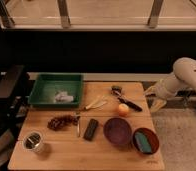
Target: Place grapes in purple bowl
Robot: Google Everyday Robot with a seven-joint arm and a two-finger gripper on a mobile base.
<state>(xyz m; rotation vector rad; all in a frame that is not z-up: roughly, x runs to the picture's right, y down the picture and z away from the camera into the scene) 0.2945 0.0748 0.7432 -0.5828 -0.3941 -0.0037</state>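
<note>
1. Reddish-brown bowl [152,135] at the counter's front right: round, glossy rim, with a flat teal object [143,142] lying inside it.
2. Purple bowl [117,131] touching or just beside it on the left: round, dark, plain, shallow, the larger of the two. Nothing visible inside.
3. Metal cup [33,141] at front left: short, cylindrical, shiny rim, standing upright.
4. Counter [66,155]: pale wood boards, rectangular, grain running left to right.
5. Grapes [61,121] lie on bare wood, left of centre, behind the cup: a small, bumpy, dark reddish-brown bunch, longer than it is wide. Long axis runs roughly parallel to the counter's front edge, its right end a touch farther back. Which end is the stem: cannot tell.
6. Between grapes and purple bowl: a slim metal utensil [77,125] and a black oblong block [91,129], both lying front to back. Grapes well apart from the bowl.
7. Round orange-yellow fruit [123,109], smooth, just behind the purple bowl.
8. Black-handled tool [125,98] behind the fruit; pale utensils [95,104] to its left.
9. Green tray [41,92] at back left: rectangular, plastic-looking, holding crumpled white material [64,96].
10. Hand [156,100] hangs off the counter's right edge, on a white arm [188,74]. Clenched or released: partly open.
</note>
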